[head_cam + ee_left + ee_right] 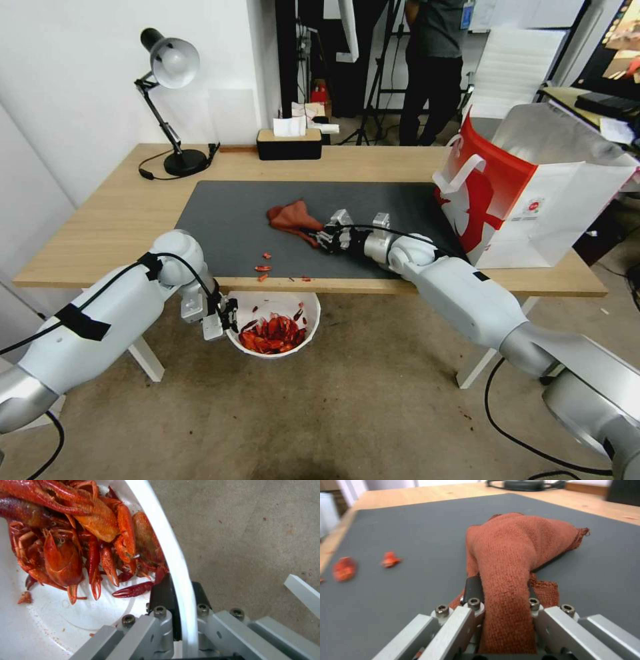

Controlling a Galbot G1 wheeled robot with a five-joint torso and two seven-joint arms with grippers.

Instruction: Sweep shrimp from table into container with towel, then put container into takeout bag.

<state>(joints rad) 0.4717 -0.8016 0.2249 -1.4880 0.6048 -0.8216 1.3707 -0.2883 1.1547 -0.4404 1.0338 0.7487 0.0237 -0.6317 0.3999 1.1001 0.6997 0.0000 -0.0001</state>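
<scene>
We log the crayfish [273, 333] heaped in the white bowl [308, 309] below the desk's [120, 213] near edge, a few scraps on the mat [227, 220]. Left gripper [230, 319] fingers clamp the bowl's rim. Right gripper [325, 238] fingers pinch the rust-red towel [291, 218] on the mat. Takeout bag [533, 207] at desk's right end.

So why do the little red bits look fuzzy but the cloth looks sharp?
In the right wrist view the towel near the right gripper is in focus, while the shrimp scraps farther off blur; in the head view the table edges bend from lens distortion.
</scene>
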